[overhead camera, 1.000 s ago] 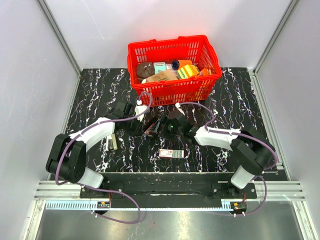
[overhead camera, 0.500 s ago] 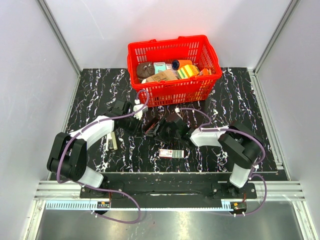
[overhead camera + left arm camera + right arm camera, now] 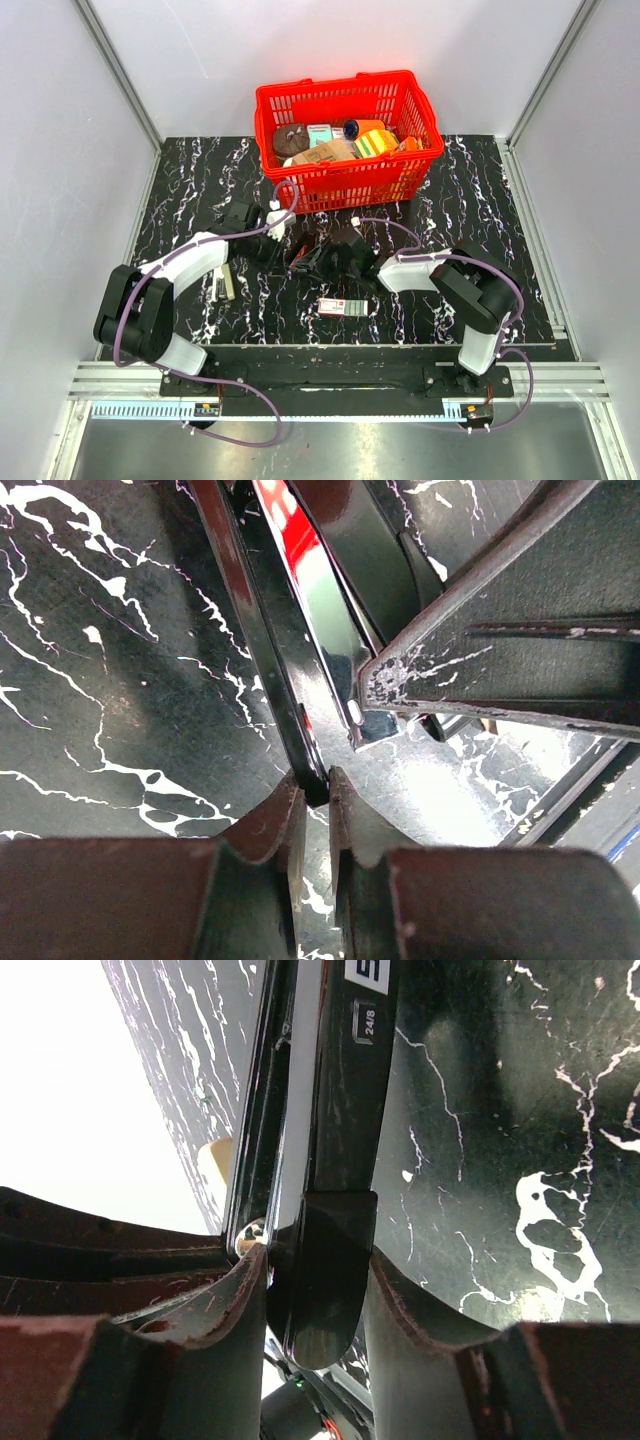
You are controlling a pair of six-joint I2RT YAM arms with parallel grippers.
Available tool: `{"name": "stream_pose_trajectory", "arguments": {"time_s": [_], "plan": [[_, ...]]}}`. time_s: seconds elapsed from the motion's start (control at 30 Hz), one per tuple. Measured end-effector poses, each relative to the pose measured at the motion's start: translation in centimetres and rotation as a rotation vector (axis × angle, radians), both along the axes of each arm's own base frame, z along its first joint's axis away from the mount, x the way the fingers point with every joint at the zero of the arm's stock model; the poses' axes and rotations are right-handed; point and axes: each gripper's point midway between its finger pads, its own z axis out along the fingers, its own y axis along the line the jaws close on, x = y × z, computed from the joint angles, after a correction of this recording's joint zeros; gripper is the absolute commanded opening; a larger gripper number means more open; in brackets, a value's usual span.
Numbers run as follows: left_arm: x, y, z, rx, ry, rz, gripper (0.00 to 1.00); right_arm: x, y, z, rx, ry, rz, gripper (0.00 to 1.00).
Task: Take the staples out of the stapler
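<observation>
The black and silver stapler [image 3: 303, 255] lies on the black marbled table between my two grippers, just in front of the basket. My left gripper [image 3: 272, 243] is shut on a thin black edge of the stapler [image 3: 330, 630], pinching it at the fingertips [image 3: 315, 785]. My right gripper [image 3: 328, 262] is shut around the rounded black end of the stapler [image 3: 340, 1110], one finger on each side [image 3: 318, 1270]. The right fingers also show at the upper right of the left wrist view [image 3: 500, 620]. No staples are visible.
A red basket [image 3: 340, 90] full of small items stands right behind the stapler. A small staple box [image 3: 343, 306] lies on the table in front of the grippers. A small pale object [image 3: 225, 285] lies by the left arm.
My right gripper has moved a little left and nearer, closing in on the stapler, and its forearm has swung. The left gripper has barely moved.
</observation>
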Motion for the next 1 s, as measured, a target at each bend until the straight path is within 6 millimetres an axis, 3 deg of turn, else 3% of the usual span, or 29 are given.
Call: {"name": "stream_pose_trajectory", "arguments": {"time_s": [0.5,1.0], "plan": [[0.9,2.2,-1.8,0.099,-0.137,-0.077,0.0,-2.6,-2.3,-0.3,-0.09,-0.059,0.109,0.0],[3.1,3.3,-0.8,0.166,-0.3,-0.081,0.0,-4.1,-4.8,2.8,-0.232,-0.237,0.271,0.0]]}}
